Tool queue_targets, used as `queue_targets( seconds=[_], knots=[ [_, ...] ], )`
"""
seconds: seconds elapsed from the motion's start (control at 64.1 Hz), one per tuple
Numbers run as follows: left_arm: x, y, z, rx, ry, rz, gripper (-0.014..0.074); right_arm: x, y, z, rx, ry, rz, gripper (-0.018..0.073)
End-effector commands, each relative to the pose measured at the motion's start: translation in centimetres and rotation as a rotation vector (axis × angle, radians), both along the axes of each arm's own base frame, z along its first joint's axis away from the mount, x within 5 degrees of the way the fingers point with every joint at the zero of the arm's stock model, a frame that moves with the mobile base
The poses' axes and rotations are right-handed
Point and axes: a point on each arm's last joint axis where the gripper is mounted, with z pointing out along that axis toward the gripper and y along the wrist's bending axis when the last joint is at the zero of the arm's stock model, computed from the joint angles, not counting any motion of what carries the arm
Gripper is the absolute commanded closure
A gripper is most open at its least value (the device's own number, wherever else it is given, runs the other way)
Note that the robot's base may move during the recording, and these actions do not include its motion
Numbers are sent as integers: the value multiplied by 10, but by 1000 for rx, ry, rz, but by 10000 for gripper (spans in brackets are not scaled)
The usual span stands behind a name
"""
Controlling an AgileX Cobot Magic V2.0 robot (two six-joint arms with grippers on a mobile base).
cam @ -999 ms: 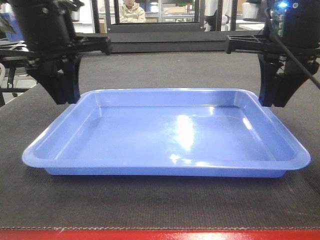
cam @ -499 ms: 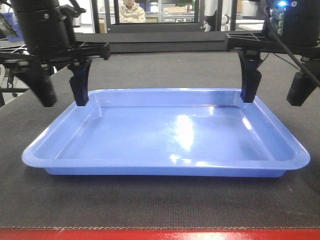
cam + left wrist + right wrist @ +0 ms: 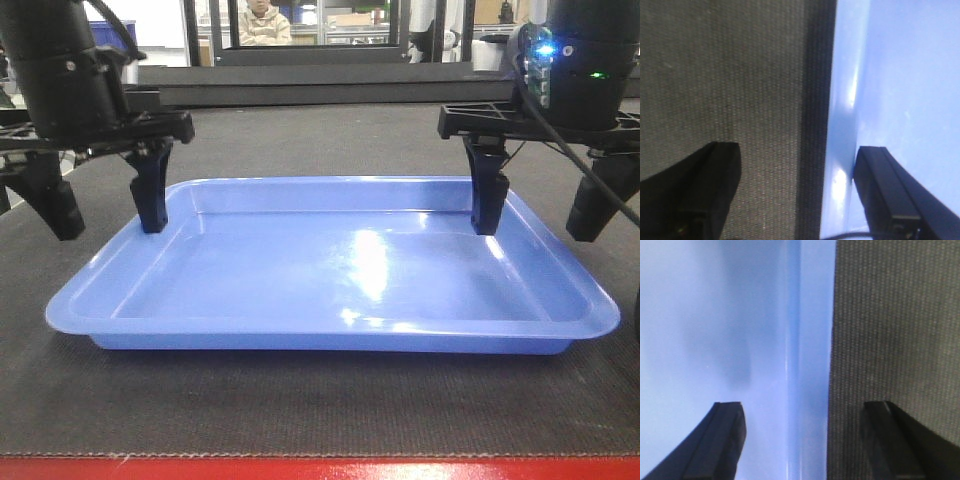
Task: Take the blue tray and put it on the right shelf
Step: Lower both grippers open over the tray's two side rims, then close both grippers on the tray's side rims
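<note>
Jaws went from shut to wide apart in the last second, then dropped. Left gripper (image 3: 103, 212) and right gripper (image 3: 540, 212) now each straddle a side rim of the tray (image 3: 340, 270), one finger inside and one over the mat (image 3: 300, 400). Both hold nothing. Tray lies flat on the mat, unlifted. Shelf not in view. Rim pinch looks next.

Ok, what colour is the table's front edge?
Red. The table edge shows best in the front-facing view.

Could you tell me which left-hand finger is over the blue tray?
The inner finger: it reaches down over the blue tray, whereas the outer finger hangs over the dark mat.
</note>
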Motion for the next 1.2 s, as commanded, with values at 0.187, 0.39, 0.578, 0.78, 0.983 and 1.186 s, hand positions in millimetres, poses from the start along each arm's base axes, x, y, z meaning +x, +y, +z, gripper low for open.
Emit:
queue_targets(
  seconds=[0.187, 0.39, 0.578, 0.78, 0.983, 1.186],
  knots=[
    [-3, -8, 23, -34, -74, -19, 217, 2, 1, 15, 24, -50, -17, 30],
    [-9, -16, 22, -28, -47, -42, 281, 4, 2, 15, 28, -57, -26, 41],
    [-20, -30, 16, 36, -43, -38, 307, 3, 2, 15, 30, -55, -32, 41],
    [-23, -30, 19, 64, -81, -29, 307, 4, 2, 15, 30, -56, -32, 41],
    [-19, -28, 18, 2, -69, 8, 307, 2, 1, 15, 26, -41, -31, 41],
    [-19, -23, 17, -9, -44, -7, 307, 3, 1, 13, 24, -36, -31, 41]
  ],
)
